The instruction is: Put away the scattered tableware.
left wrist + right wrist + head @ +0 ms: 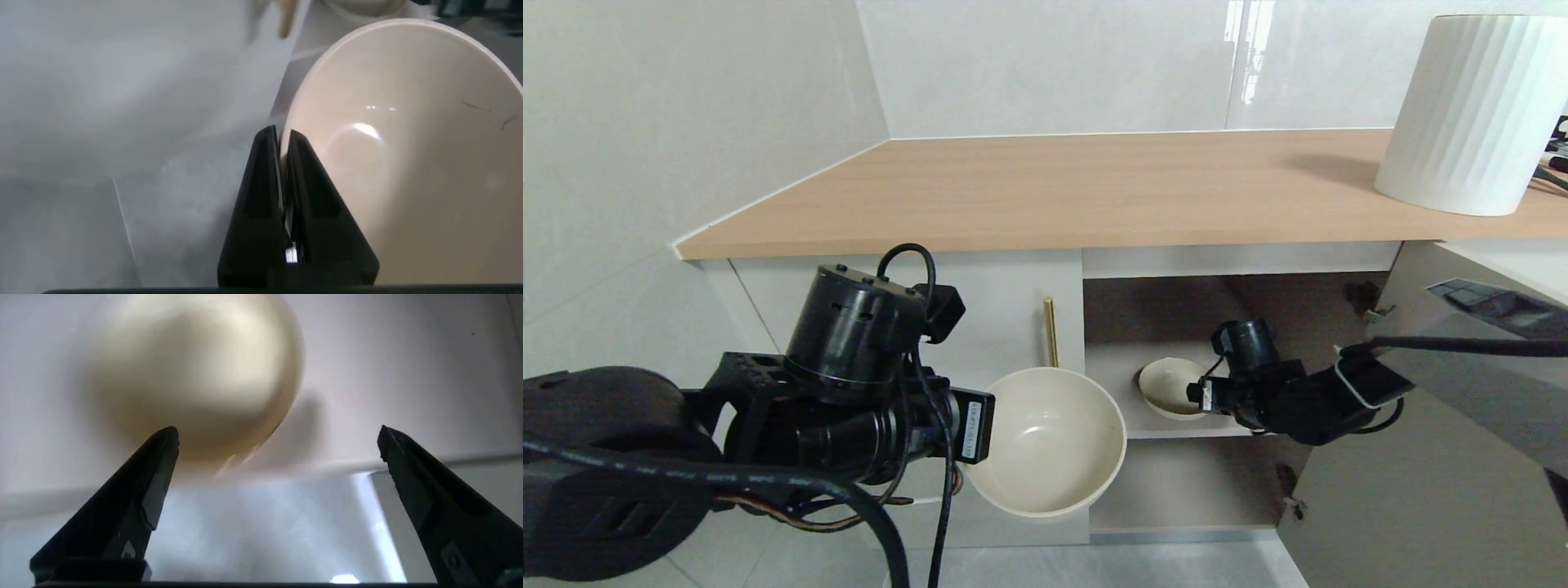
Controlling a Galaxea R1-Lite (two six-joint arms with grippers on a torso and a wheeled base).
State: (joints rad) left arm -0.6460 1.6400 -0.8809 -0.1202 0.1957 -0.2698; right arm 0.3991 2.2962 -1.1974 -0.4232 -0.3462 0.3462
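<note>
My left gripper (283,143) is shut on the rim of a large cream bowl (1045,441) (409,147), held in the air in front of the closed left cabinet door. A smaller cream bowl (1170,386) (200,384) rests on the shelf (1119,359) inside the open cabinet. My right gripper (278,449) (1199,394) is open just in front of that small bowl, its fingers apart and not touching it.
A wooden countertop (1094,188) runs above the cabinet, with a white ribbed cylinder (1474,110) at its right end. The right cabinet door (1462,384) stands open beside my right arm. A brass handle (1050,331) sits on the closed left door. Grey floor lies below.
</note>
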